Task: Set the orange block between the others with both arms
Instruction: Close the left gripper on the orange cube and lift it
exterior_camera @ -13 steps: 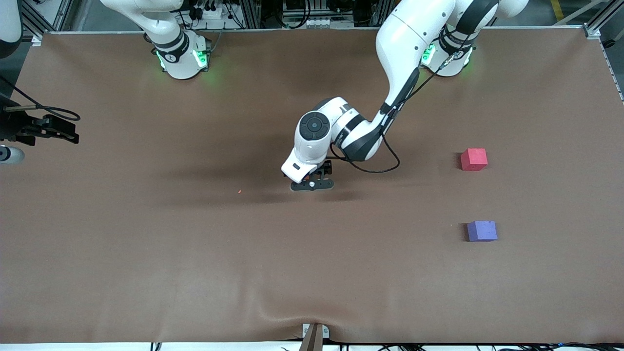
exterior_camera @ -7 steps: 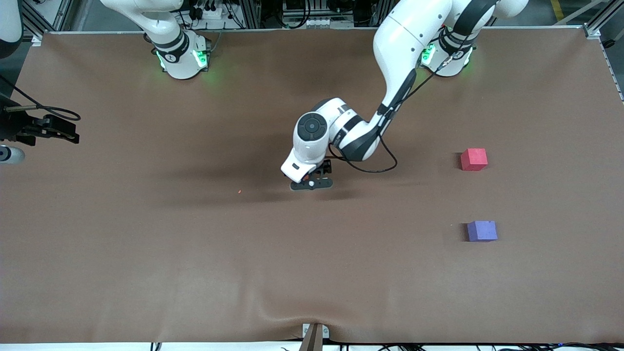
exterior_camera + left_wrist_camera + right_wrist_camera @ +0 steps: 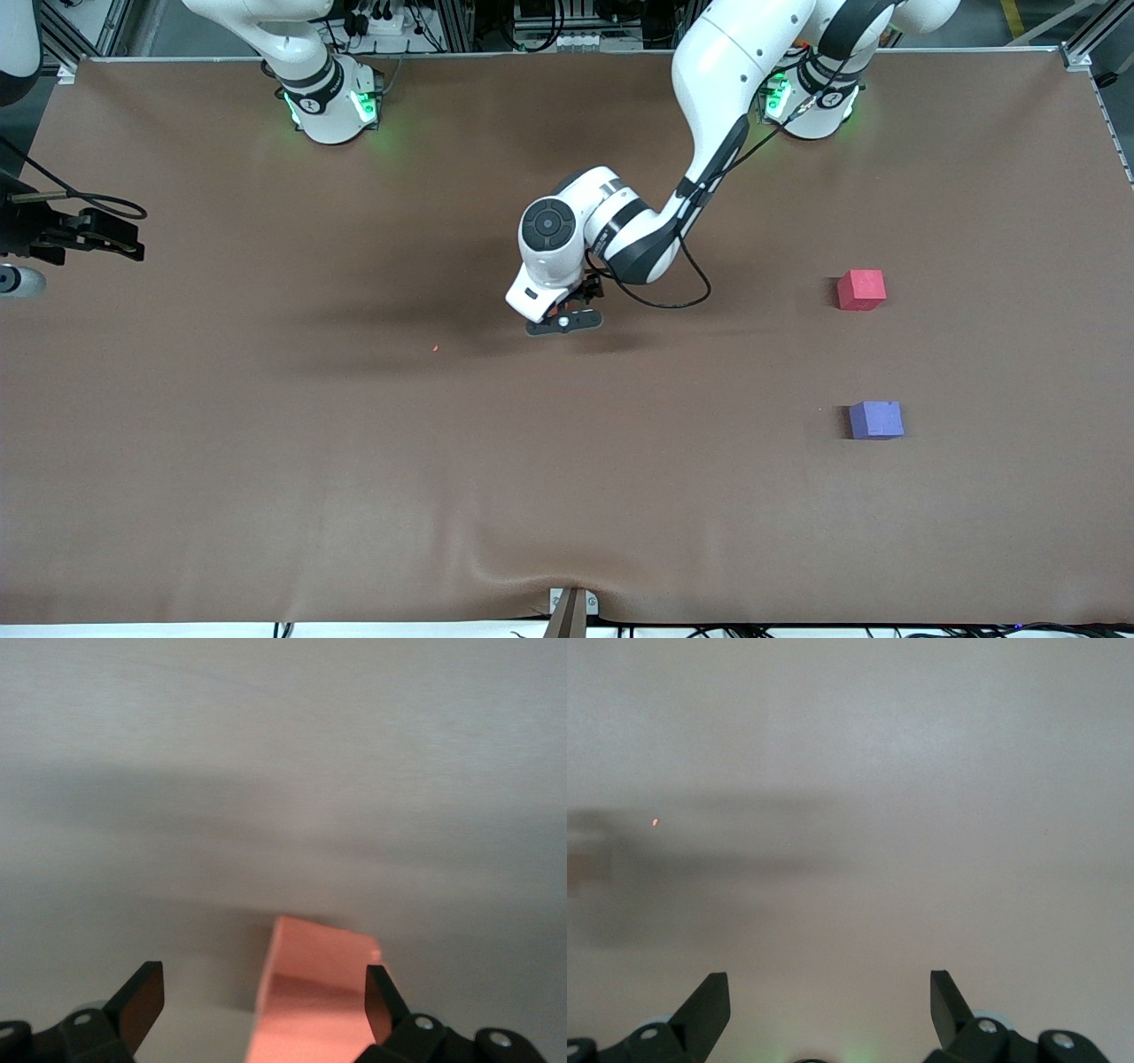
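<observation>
The left gripper (image 3: 257,1005) has drifted away from the front camera, fingers wide above the small matte orange foam cube (image 3: 314,997), ungrasped; the right gripper (image 3: 828,1005) waits, wide and empty.

High front camera faces both bases; wrist cameras look closely down at the table (image 3: 266,496).

orange block (image 3: 310,997): matte cube, on table mid-table, mostly hidden in front view | red-pink cube (image 3: 861,290): flat, toward left arm's end | purple-blue cube (image 3: 876,420): flat, nearer the front camera, well apart from red-pink
</observation>
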### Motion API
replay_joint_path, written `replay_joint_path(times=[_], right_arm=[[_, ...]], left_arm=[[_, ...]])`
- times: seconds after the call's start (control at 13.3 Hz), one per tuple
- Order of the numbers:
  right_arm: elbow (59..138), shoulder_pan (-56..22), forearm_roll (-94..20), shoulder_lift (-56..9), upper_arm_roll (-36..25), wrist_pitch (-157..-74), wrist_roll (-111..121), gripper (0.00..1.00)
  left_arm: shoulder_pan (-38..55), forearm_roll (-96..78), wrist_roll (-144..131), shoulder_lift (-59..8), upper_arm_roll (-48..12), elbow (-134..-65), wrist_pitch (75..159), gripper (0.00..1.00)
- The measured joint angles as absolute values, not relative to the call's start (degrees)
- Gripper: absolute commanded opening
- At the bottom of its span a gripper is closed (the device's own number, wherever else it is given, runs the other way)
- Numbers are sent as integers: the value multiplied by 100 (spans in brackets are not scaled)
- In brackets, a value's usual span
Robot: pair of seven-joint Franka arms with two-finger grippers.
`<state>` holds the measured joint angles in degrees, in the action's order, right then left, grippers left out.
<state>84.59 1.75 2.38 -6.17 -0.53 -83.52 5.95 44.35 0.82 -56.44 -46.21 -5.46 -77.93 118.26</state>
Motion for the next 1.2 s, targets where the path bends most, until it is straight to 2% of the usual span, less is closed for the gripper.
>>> replay_joint_path(times=[0.22, 0.45, 0.82, 1.2], right_arm=[[8459, 175, 238, -617, -52, -8352, 595, 100], [8459, 174, 238, -617, -50, -8352, 595, 100], [8459, 174, 238, -617, -49, -8352, 595, 100], [8459, 174, 238, -617, -49, -8352, 595, 100]], left_arm=[[4371, 83, -5644, -4444, -543, -7782, 11351, 100], [4331, 83, -5598, -4344, -549, -7695, 11316, 100], [4533, 83, -5534, -4473, -732, -7647, 12088, 100], [4569, 95, -5425, -4619, -715, -7649, 12211, 100]])
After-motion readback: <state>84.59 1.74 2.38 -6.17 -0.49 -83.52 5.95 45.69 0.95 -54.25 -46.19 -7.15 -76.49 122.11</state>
